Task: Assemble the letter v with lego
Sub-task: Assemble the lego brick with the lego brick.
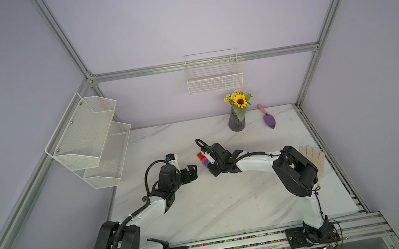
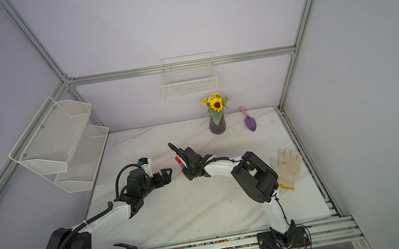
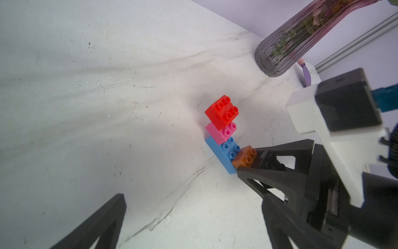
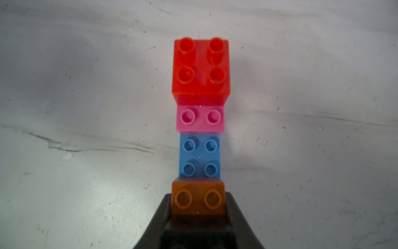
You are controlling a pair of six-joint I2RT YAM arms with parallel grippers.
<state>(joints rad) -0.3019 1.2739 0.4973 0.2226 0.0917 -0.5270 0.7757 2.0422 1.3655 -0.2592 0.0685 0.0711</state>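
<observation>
Near the middle of the counter (image 1: 232, 206), the right tool (image 4: 198, 197) pinches the lego (image 3: 224, 138) by its orange-brown brick (image 4: 198, 189), with what looks like a black brick (image 4: 198, 234) dim between the fingers. Beyond sit the blue brick (image 4: 200, 156), pink brick (image 4: 200, 118) and red brick (image 4: 201, 69), stepped upward. Whether the blue brick rests on the counter is unclear. Just beside them the left tool (image 1: 193, 172) gapes wide, holding nothing, touching no brick.

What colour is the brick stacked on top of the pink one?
The red brick sits on the pink brick; this is clearest in the right wrist view.
</observation>
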